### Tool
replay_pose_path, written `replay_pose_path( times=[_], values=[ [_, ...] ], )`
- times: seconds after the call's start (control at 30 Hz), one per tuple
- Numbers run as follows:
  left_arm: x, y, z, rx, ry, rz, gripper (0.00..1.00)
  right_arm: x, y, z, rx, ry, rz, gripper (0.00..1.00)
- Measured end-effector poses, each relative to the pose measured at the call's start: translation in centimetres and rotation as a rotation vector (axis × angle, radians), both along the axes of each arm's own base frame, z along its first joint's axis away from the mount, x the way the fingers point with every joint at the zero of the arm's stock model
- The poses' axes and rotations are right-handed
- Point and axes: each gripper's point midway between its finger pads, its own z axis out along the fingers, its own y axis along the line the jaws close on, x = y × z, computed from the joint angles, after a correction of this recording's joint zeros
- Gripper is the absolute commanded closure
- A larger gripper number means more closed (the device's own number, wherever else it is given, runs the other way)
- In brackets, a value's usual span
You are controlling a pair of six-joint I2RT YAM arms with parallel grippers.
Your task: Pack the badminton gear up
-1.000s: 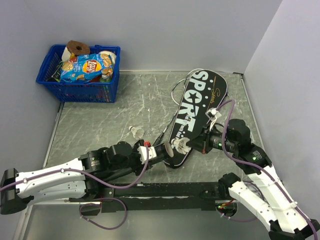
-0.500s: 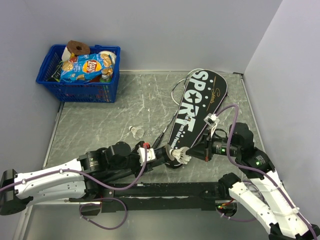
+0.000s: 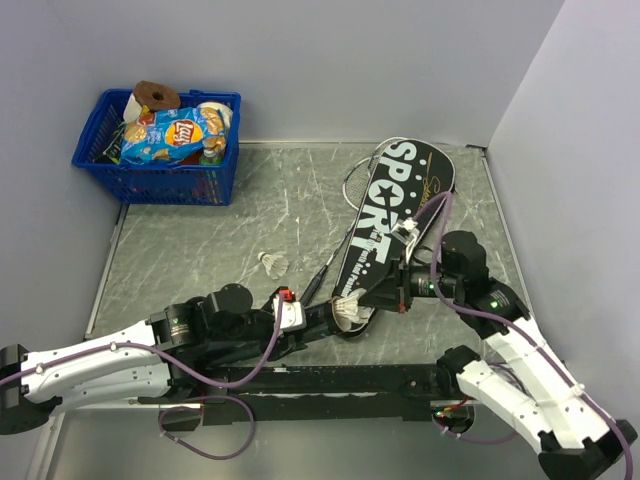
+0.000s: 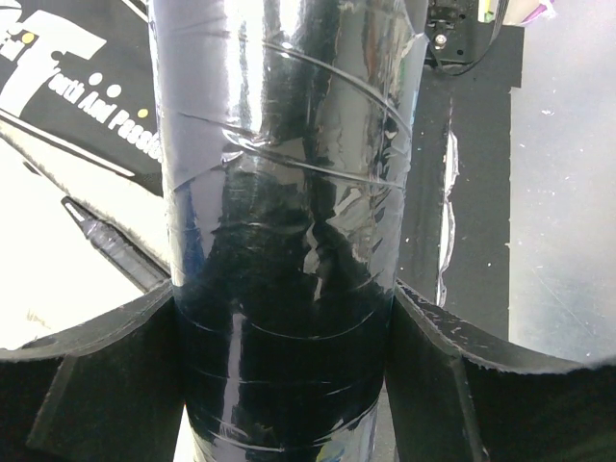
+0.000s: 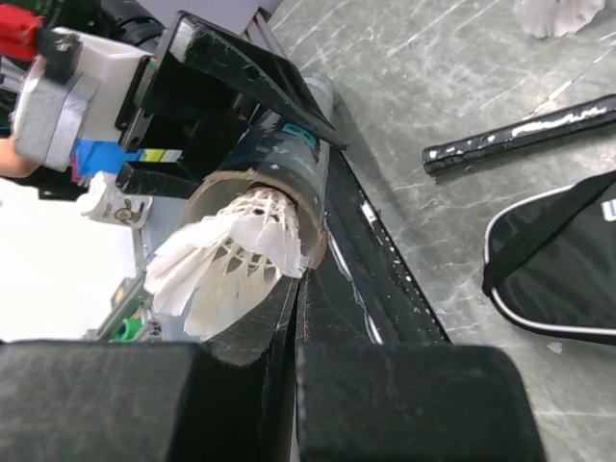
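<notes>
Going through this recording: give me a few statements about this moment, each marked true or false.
1. The left tool grips the dark tube. True.
2. A shuttlecock sticks out of the tube's open end. True.
3. The loose shuttlecock lies inside the blue basket. False: it lies on the table, apart from both arms.
4. The right tool is wide open. False: its fingers are shut together, right beside the tube's mouth.
5. The SPORT bag stands upright against the wall. False: it lies flat on the table.
</notes>
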Motion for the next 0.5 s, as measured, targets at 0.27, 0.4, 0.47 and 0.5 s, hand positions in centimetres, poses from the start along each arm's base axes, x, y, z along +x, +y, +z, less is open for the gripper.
replay_pose_path(
  times=[0.27,0.4,0.47,0.5],
  values=[
    [-0.3,-0.1,0.1,-0.007,0.006,-0.018,0.98,-1.3,2.5,-1.4,-0.053,0.033,0.089,1.0],
    [-0.4,-0.1,0.1,-0.008,0.007,-0.021,0.98,-1.3,3.3,-1.9,-0.074,0.042,0.089,1.0],
    [-0.4,-0.1,0.1,-0.008,0.007,-0.021,0.98,-1.2,3.6,-2.1,-0.079,0.047,0.079,1.0],
    [-0.4,-0.1,0.1,-0.008,0.007,-0.02,0.99,-1.2,3.9,-2.1,-0.081,0.048,0.077,1.0]
  ],
)
